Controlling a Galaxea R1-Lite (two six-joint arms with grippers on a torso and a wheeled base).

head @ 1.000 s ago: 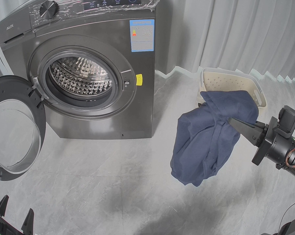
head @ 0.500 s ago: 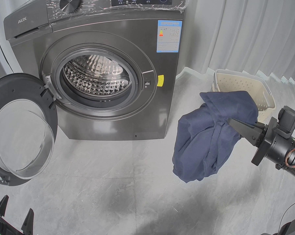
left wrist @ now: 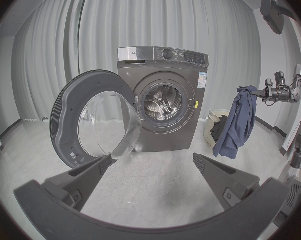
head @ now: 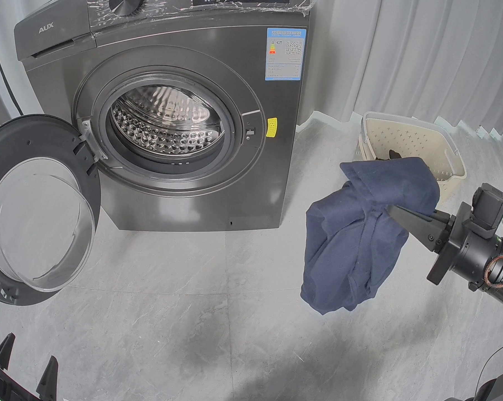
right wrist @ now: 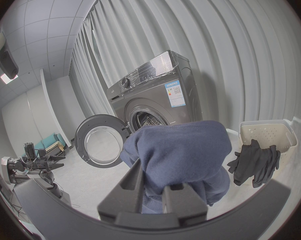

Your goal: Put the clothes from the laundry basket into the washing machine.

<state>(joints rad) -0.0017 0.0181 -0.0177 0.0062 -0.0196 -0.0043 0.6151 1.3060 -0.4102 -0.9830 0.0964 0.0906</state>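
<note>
A navy blue garment (head: pixel 363 229) hangs in the air right of the washing machine (head: pixel 168 107), with my right gripper (head: pixel 399 214) shut on its upper fold. The same garment (right wrist: pixel 180 154) drapes over that gripper's fingers (right wrist: pixel 134 187) in the right wrist view. The machine's round door (head: pixel 34 207) is swung open to the left and the steel drum (head: pixel 162 121) is bare. The beige laundry basket (head: pixel 413 140) stands on the floor behind the garment, with a black cloth (right wrist: pixel 255 162) hanging over its side. My left gripper (head: pixel 26 363) is open, low at the front left.
White curtains (head: pixel 418 45) run behind the machine and basket. Grey tiled floor (head: pixel 196 307) lies open between me and the machine. The open door juts out over the floor on the left.
The whole head view has shifted, so the camera moved; the machine now sits further right and larger. The right gripper keeps its hold on the garment, which has swung slightly.
</note>
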